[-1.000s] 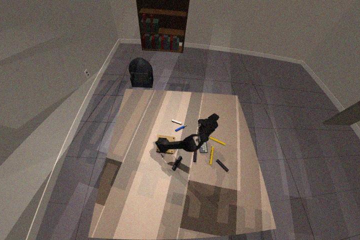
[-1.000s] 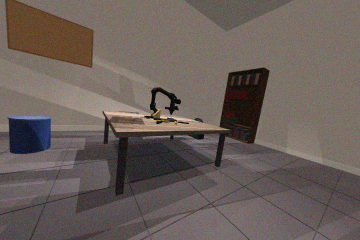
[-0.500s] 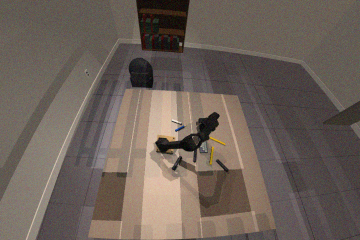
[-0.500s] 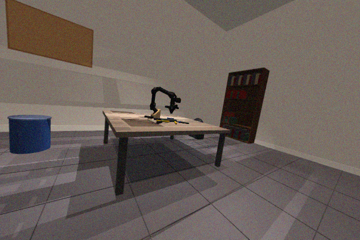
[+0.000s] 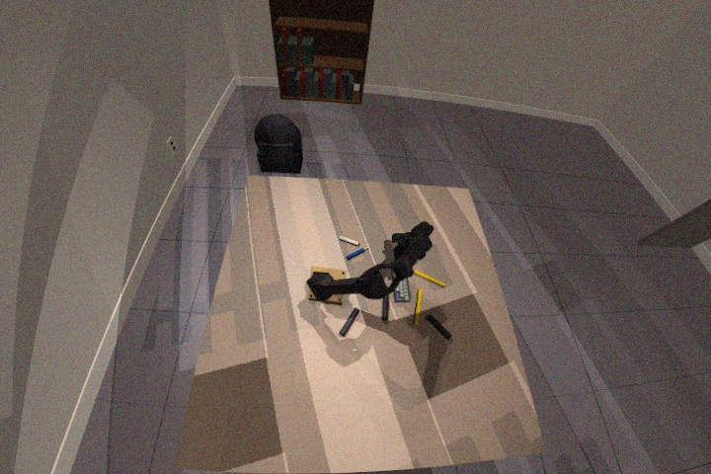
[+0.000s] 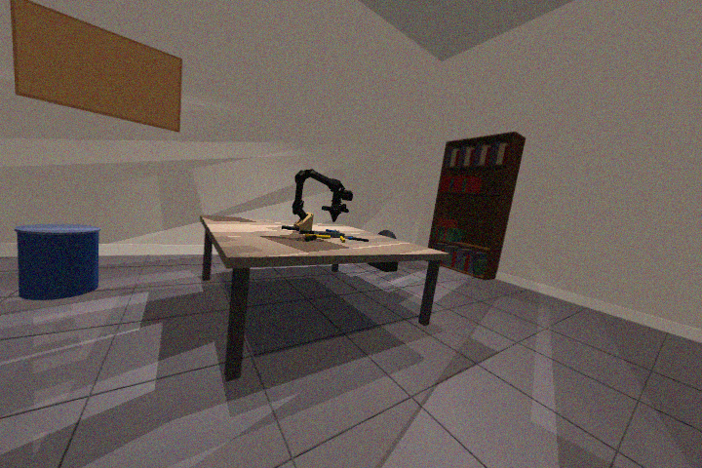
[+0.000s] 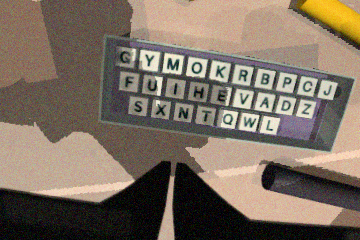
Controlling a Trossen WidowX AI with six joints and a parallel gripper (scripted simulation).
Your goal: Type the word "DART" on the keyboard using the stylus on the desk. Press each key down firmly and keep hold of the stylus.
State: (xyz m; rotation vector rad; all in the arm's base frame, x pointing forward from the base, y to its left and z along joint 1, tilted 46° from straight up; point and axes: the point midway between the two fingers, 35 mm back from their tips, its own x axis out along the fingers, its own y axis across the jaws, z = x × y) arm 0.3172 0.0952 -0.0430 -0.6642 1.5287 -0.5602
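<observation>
My gripper (image 6: 334, 219) (image 7: 172, 170) is shut, with only a thin sliver between the fingertips and nothing held. It points down, well above the desk (image 5: 356, 419) (image 6: 330, 257). The keyboard (image 5: 402, 291) (image 7: 328, 127) lies ahead of the fingertips in the wrist view, with three rows of light lettered keys. D, A and R show in its right half, T in the bottom row. The arm hides part of it in the top view. A blue pen-like stick with a thin light tip (image 5: 355, 254), apparently the stylus, lies on the desk; it is outside the wrist view.
A dark stick (image 5: 385, 308) (image 7: 318, 189) lies just on the base side of the keyboard. Yellow sticks (image 5: 418, 306) (image 5: 430, 277) lie past it. Other dark sticks (image 5: 350, 322) (image 5: 437, 327) and a white stick (image 5: 349, 240) lie around the arm.
</observation>
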